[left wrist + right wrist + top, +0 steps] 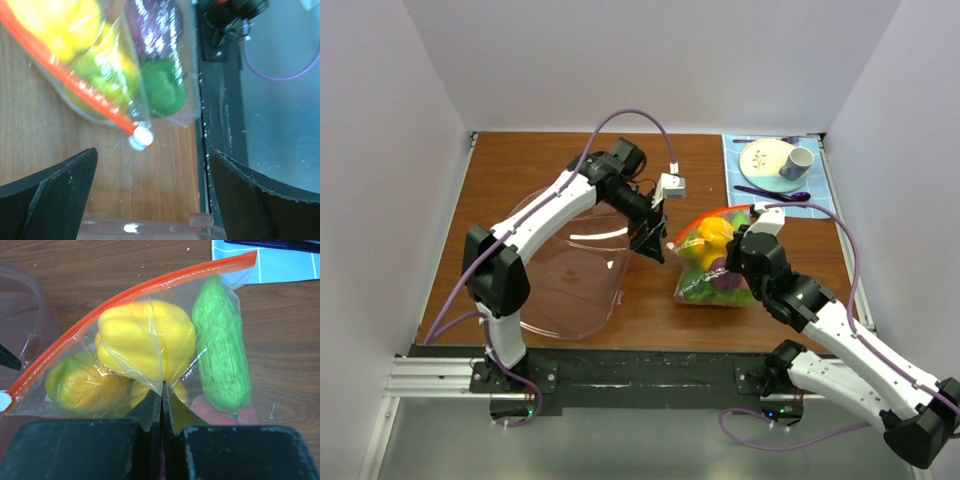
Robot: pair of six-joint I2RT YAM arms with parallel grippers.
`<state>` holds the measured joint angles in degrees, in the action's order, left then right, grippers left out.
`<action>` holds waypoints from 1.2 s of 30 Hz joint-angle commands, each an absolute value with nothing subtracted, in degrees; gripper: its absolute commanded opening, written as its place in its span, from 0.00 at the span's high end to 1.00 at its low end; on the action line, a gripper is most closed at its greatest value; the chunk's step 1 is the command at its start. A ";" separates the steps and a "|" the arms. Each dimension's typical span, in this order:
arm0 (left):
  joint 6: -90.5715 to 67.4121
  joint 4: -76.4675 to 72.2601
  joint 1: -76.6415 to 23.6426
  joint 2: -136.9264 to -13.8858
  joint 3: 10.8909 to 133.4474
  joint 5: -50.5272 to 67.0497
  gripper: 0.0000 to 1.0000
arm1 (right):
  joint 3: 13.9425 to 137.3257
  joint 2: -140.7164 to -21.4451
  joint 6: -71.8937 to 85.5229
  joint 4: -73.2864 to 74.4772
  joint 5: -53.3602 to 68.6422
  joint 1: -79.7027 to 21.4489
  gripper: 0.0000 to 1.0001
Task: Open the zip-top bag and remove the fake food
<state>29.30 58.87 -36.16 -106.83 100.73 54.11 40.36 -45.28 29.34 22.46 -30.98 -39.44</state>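
The zip-top bag (708,262) lies right of the table's middle, its orange-red zip strip (125,294) shut along the upper left edge. Inside is the fake food: a yellow pepper (145,340), a green gourd (220,352), a yellow-green fruit (82,382), a red piece (215,410) and a purple one (155,25). My right gripper (162,389) is shut, pinching a fold of the bag's clear plastic over the yellow pepper. My left gripper (152,190) is wide open just short of the white zip slider (141,138) at the strip's end, touching nothing.
A large clear pinkish bowl (570,285) sits left of the bag under my left arm; its rim (150,227) shows below my left fingers. A blue mat (775,180) at the back right holds a plate, a cup and a purple spoon. The black rail (650,365) runs along the near edge.
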 commanded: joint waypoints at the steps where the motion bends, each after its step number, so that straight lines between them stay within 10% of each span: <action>1: 27.51 57.39 -37.35 -106.70 103.36 59.77 0.00 | 40.61 -44.74 29.53 17.40 -33.31 -39.99 1.00; 11: 24.00 53.44 -38.41 -109.16 104.06 57.31 0.00 | 39.90 -44.21 29.27 17.14 -33.40 -40.25 1.00; 14: 23.38 52.56 -38.76 -109.60 104.24 55.82 0.26 | 39.81 -43.60 29.35 17.31 -33.84 -40.34 1.00; 18: 22.06 52.03 -39.46 -110.91 105.11 52.56 0.91 | 39.73 -43.24 29.27 17.14 -34.01 -40.52 1.00; 28: 22.67 53.26 -41.57 -111.09 110.47 43.70 1.00 | 39.73 -43.95 28.04 16.61 -32.61 -41.31 0.99; 33: 25.83 60.02 -41.66 -112.76 124.87 39.55 1.00 | 40.69 -43.77 23.39 20.12 -31.64 -41.48 0.50; 36: 27.24 61.79 -42.18 -111.28 127.36 39.11 1.00 | 42.62 -43.77 21.63 20.30 -30.50 -41.57 0.38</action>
<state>24.60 58.89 -41.65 -113.60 121.47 40.58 39.77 -44.23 25.17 21.45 -31.62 -41.21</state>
